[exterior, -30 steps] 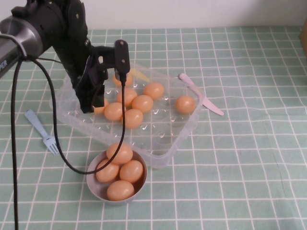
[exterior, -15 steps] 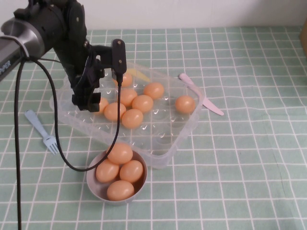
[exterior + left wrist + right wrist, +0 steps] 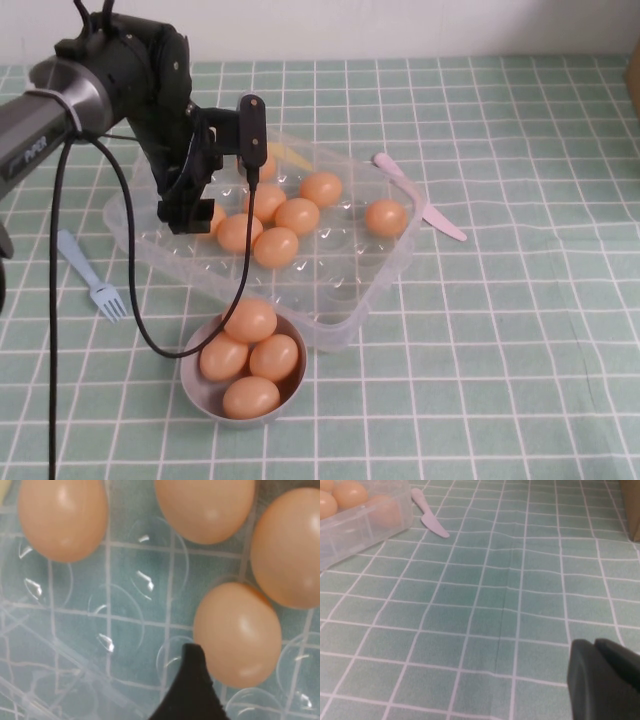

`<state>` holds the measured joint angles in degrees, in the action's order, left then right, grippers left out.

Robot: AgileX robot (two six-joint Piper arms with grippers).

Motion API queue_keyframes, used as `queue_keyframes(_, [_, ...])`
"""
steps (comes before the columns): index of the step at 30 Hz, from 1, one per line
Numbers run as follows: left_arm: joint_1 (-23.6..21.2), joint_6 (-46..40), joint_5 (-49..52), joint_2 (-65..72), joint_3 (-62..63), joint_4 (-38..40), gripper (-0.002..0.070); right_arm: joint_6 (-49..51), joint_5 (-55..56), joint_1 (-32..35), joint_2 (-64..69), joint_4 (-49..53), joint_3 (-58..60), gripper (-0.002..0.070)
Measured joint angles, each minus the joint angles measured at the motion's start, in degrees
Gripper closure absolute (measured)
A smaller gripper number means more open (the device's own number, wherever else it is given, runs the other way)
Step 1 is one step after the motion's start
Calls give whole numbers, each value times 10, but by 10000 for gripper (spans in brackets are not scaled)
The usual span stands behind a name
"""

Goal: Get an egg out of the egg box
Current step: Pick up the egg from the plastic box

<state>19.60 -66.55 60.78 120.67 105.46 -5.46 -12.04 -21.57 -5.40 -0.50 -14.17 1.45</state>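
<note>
Sitting in the large clear plastic egg box (image 3: 345, 300) are about seven small smooth orange-tan eggs; the one judged nearest the working claw is the egg (image 3: 238, 232) at the left of the central cluster, seen close in the left wrist view (image 3: 237, 635) beside one dark fingertip (image 3: 192, 690).

Progress: no egg is lifted. The left gripper (image 3: 188, 205) hangs over the box's left side with its jaws spread and holding nothing, an egg partly hidden under it. By the look of it, the descent, the grasp and the lift out are all left to do.

Egg box: rectangular, rounded corners, rows of shallow dimpled cups, most of them vacant; glossy and see-through, the cloth pattern showing beneath.

Eggs: matte-glossy, oval, identical; one lies apart toward the right end (image 3: 385, 217).

Small round grey bowl (image 3: 197, 390): just in front of the box, holding four more eggs of the same kind.

Pale blue plastic fork (image 3: 95, 280): left of the box, flat on the cloth.

Pale pink plastic knife (image 3: 420, 200): right of the box's far corner.

Green checked tablecloth (image 3: 500, 350): white grid lines, slightly wrinkled.

Right gripper (image 3: 605, 680): low over bare cloth, well apart from the box; clenched on nothing.
</note>
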Motion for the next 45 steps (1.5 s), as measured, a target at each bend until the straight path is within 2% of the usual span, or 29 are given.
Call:
queue_keyframes(31, [-13, -5, -54, 43, 0, -11, 174, 0, 0, 0, 0, 0, 0, 694])
queue_keyframes(45, [-13, -26, -55, 44, 0, 18, 174, 0, 0, 0, -2, 0, 0, 694])
